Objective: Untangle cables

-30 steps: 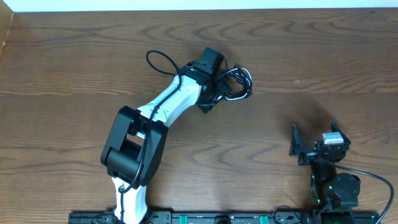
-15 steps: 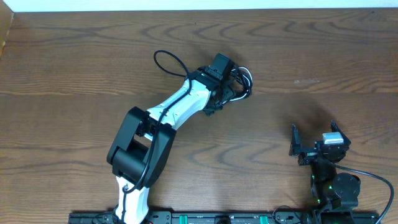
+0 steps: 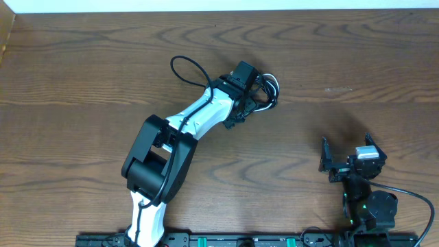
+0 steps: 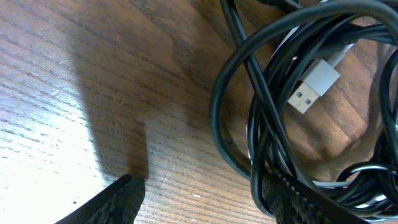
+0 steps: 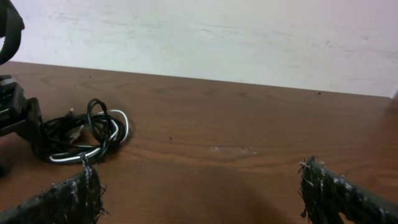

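- The table [image 3: 343, 55] is dark brown wood with a strong grain, bare over most of its top. Behind its far edge stands a pale, scuffed wall [image 5: 217, 37].
- A black rail [image 3: 240, 241] with small green marks runs along the near edge, where both arms are mounted.
- The cables [image 3: 267, 92] lie in one tangled bundle a little right of the table's middle, toward the far edge. Black cords are coiled over each other, with a white cord [image 5: 121, 121] looped among them.
- Close up, a white plug [image 4: 311, 87] with a flat metal end rests on the wood inside the black coils [image 4: 249, 124].
- The white-and-black left arm [image 3: 199, 113] reaches diagonally from the rail to the bundle. From above, its wrist covers the bundle's left part.
- A thicker black wire loop [image 3: 188, 68] belonging to that arm arches over the wood just left of the wrist, apart from the bundle.
- The left gripper [image 4: 205, 202] is down at the bundle with its jaws partly spread. One fingertip is on bare wood and the other is against the black coils. Bare wood shows between them and nothing is pinched.
- The right gripper [image 3: 346, 142] is held up above the table near the right end of the rail, well apart from the cables. Its jaws are spread wide with only wood between them [image 5: 205, 199].
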Controlling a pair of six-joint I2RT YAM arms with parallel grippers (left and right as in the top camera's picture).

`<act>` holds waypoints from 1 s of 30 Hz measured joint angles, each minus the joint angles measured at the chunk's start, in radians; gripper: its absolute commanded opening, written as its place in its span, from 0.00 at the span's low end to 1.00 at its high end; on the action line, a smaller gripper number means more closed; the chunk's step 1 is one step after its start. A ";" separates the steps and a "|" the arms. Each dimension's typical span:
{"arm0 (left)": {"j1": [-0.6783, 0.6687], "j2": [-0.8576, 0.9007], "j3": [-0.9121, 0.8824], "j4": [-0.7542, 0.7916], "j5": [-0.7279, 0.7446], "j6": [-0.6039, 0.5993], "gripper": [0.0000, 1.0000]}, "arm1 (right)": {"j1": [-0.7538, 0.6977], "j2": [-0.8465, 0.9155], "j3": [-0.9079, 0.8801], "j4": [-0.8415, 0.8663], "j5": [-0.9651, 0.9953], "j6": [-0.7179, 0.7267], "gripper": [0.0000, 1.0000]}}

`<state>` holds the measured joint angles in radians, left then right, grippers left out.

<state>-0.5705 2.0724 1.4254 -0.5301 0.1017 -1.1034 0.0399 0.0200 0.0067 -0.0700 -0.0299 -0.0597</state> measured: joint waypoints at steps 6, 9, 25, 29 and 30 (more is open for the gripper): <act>0.000 0.000 0.000 0.000 -0.003 0.001 0.40 | 0.000 0.000 0.000 0.000 0.000 0.000 0.99; 0.000 0.000 0.000 0.000 -0.004 0.021 0.30 | 0.000 0.000 0.000 0.000 0.000 0.000 0.99; 0.037 0.000 0.000 -0.001 0.029 0.212 0.07 | 0.000 0.000 0.000 0.003 0.000 0.000 0.99; 0.112 0.000 0.000 0.000 0.140 0.383 0.07 | 0.000 0.002 0.000 0.071 -0.018 0.004 0.99; 0.137 0.000 0.000 0.000 0.172 0.431 0.07 | 0.000 0.002 0.000 0.088 -0.038 0.005 0.99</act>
<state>-0.4339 2.0720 1.4250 -0.5301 0.2737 -0.6727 0.0395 0.0216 0.0063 0.0177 -0.0677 -0.0551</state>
